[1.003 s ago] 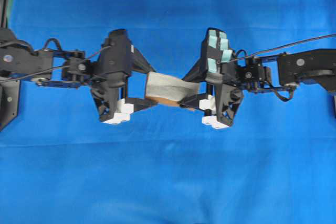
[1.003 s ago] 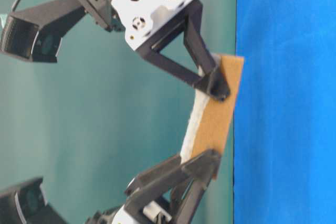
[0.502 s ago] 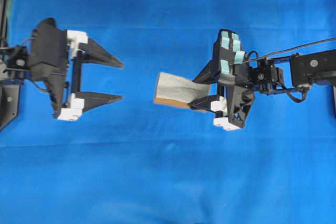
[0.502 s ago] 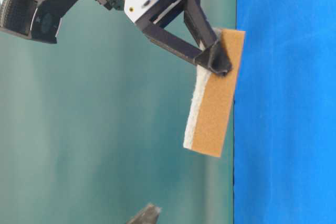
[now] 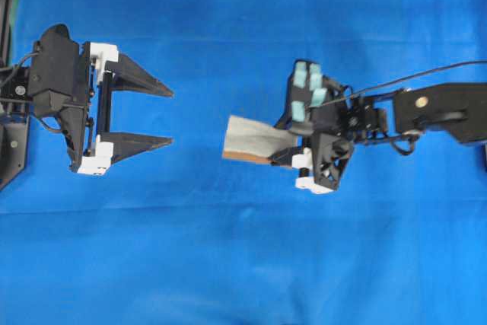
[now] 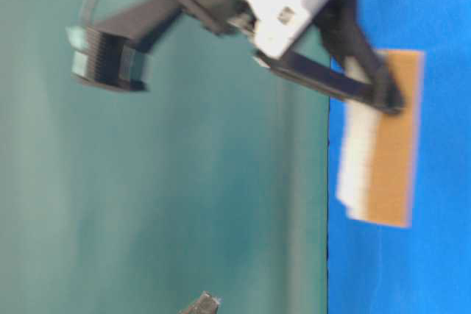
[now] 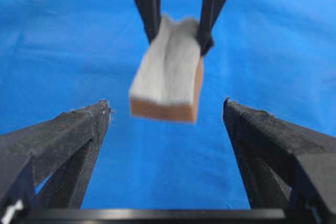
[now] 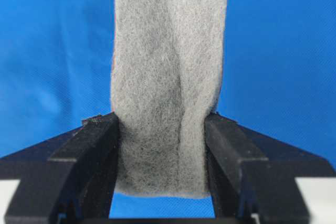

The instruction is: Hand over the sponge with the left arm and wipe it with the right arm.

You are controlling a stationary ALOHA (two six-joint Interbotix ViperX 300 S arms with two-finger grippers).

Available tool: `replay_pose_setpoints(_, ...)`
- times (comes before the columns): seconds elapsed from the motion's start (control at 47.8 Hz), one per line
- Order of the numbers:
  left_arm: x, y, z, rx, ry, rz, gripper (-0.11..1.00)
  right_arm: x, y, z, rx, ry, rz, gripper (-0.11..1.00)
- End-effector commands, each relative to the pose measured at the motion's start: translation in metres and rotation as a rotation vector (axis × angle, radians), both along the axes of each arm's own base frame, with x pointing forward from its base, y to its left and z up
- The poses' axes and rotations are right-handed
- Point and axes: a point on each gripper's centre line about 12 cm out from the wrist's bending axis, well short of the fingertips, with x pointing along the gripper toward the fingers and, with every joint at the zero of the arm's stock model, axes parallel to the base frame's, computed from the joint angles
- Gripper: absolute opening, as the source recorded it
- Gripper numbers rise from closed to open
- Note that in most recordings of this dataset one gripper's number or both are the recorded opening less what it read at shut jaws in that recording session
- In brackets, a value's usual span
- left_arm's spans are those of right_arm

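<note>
Left arm (image 5: 57, 97): far left of overhead view, level, fingers pointing right.
Left gripper (image 5: 169, 116): spread wide, empty.
Right arm (image 5: 426, 112): reaching in from right.
Right gripper (image 5: 283, 142): clamped on sponge's near end.
Sponge (image 5: 255, 138): mid-cloth, grey face up, well apart from left fingertips.

I work at a robot test bench, a lab-type setup rather than a home or shop. A plain blue cloth (image 5: 243, 264) covers the whole table, with nothing domestic on it. My two black arms are mounted at the left and right edges, facing each other. A cable (image 5: 426, 74) runs along my right arm. A flat teal backdrop (image 6: 147, 196) stands behind the table.
</note>
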Motion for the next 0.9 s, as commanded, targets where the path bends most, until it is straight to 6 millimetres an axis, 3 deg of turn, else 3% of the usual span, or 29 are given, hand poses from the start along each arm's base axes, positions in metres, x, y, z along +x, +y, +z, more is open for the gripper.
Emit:
replay_pose_setpoints(0.0,0.002,0.000,0.007,0.000,-0.029,-0.001,0.85,0.010,0.000,-0.001,-0.008,-0.032,0.008,0.53)
replay_pose_setpoints(0.251,0.002,0.000,0.007,0.000,-0.028,-0.002,0.85,0.015,-0.001,-0.040,-0.012,0.024,0.010,0.53)
replay_pose_setpoints(0.481,0.002,0.000,0.007,0.000,-0.028,-0.002,0.85,0.015,-0.005,-0.042,-0.011,0.029,-0.001,0.53)
replay_pose_setpoints(0.627,0.002,0.000,0.006,0.000,-0.025,-0.002,0.85,0.014,-0.025,-0.042,-0.013,0.032,-0.049,0.53)
replay_pose_setpoints(0.878,0.001,0.000,0.004,-0.002,-0.017,-0.001,0.85,0.007,-0.079,-0.040,-0.059,0.032,-0.137,0.51)
